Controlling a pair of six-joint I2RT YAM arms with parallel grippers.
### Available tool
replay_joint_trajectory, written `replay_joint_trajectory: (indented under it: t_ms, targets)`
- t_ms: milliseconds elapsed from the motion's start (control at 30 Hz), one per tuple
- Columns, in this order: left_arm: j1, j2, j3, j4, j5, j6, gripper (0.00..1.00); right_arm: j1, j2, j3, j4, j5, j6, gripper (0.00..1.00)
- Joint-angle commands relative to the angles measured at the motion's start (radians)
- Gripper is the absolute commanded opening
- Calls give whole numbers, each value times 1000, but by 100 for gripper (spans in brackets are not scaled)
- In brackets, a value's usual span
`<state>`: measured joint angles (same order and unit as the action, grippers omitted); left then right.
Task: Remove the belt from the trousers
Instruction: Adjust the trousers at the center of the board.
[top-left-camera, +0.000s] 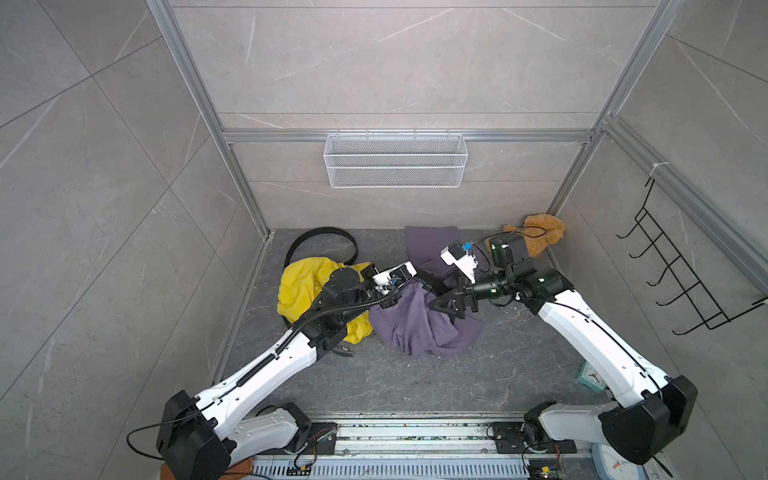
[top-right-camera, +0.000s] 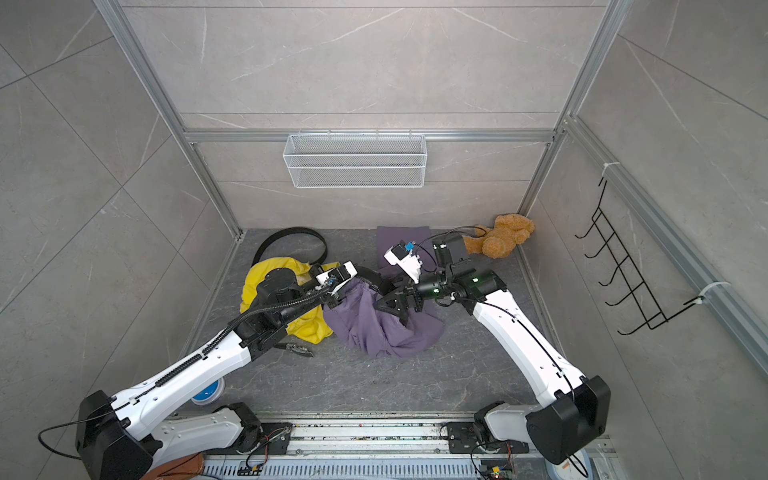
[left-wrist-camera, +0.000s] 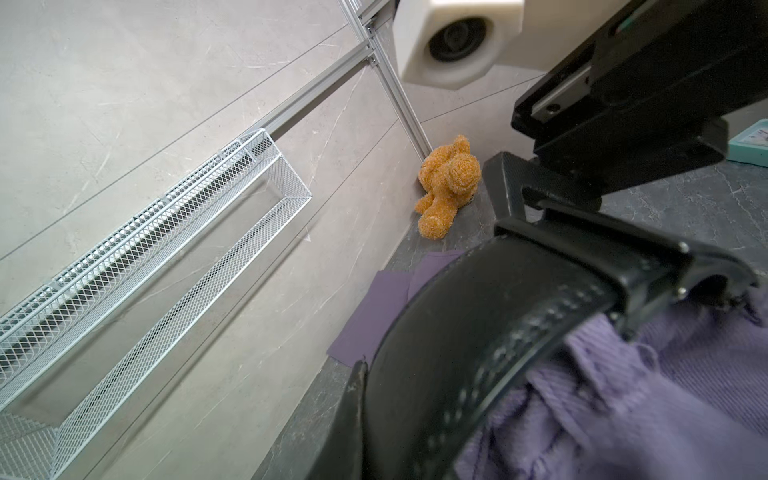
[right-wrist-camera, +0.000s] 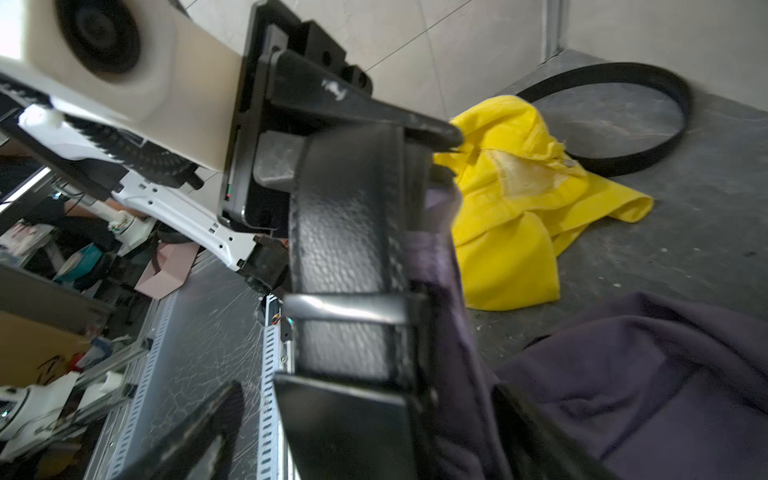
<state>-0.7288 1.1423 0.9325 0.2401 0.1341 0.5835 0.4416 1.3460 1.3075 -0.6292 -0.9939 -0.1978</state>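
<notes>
Pinching the black belt (right-wrist-camera: 345, 232) tight, the left gripper (top-left-camera: 389, 300) holds the strap just at the raised waistband of the purple trousers (top-left-camera: 419, 328). The right gripper (top-left-camera: 442, 307) faces it a little way along the strap, jaws spread wide about the buckle end and gripping nothing as far as can be seen. The belt arches between the two and looks still threaded in the waistband, so most of the pulling-out appears to lie ahead. Beneath the fingers lies a dark grey marbled floor (top-left-camera: 415, 386); beside the left gripper, a yellow garment (top-left-camera: 303, 286) and a second black belt (top-left-camera: 324, 239); beyond the right, a teddy bear (top-left-camera: 540, 235). Pale tiled walls carry a wire basket (top-left-camera: 395, 160) and a hook rack (top-left-camera: 681, 282).
</notes>
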Motion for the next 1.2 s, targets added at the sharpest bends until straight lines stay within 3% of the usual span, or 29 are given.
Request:
replay_joint_trajectory:
  t_ms: [0, 100, 200, 267, 367, 400, 500, 567, 667, 933, 1000, 1033, 1100, 1167]
  targets:
    - [2, -26, 17, 175, -11, 0, 0, 35, 18, 17, -47, -80, -59, 80]
    - [18, -7, 15, 200, -40, 4, 0, 49, 12, -1, -65, -78, -70, 56]
    - [55, 24, 22, 221, -25, -26, 0, 50, -22, -33, -31, -35, -39, 17]
    - [82, 54, 34, 231, -23, -54, 0, 49, -43, -30, 8, 36, -1, 1]
    - [103, 104, 52, 246, -79, -98, 0, 32, -35, 28, 35, 267, 47, 0]
    - [106, 116, 57, 248, -107, -116, 12, 24, -14, 67, 23, 388, 55, 0]
    - [108, 119, 61, 229, -169, -163, 61, -12, 85, 237, -52, 787, 51, 0]
    - [108, 105, 60, 196, -198, -188, 73, -47, 138, 339, -70, 989, 32, 0]
    - [108, 67, 28, 174, -212, -211, 79, -74, 214, 511, -61, 1264, -13, 0]
    - [108, -14, -4, 119, -258, -210, 81, -93, 480, 1175, -116, 1670, -158, 0]
    - [108, -24, -5, 114, -261, -206, 81, -75, 523, 1320, -143, 1676, -218, 0]
    - [108, -27, -6, 114, -261, -207, 81, -42, 518, 1303, -142, 1628, -264, 0]
    - [108, -31, -11, 114, -266, -206, 82, 38, 417, 1017, 35, 1585, -352, 0]
    - [108, -33, -23, 121, -277, -207, 82, 113, 392, 896, -16, 1569, -342, 0]
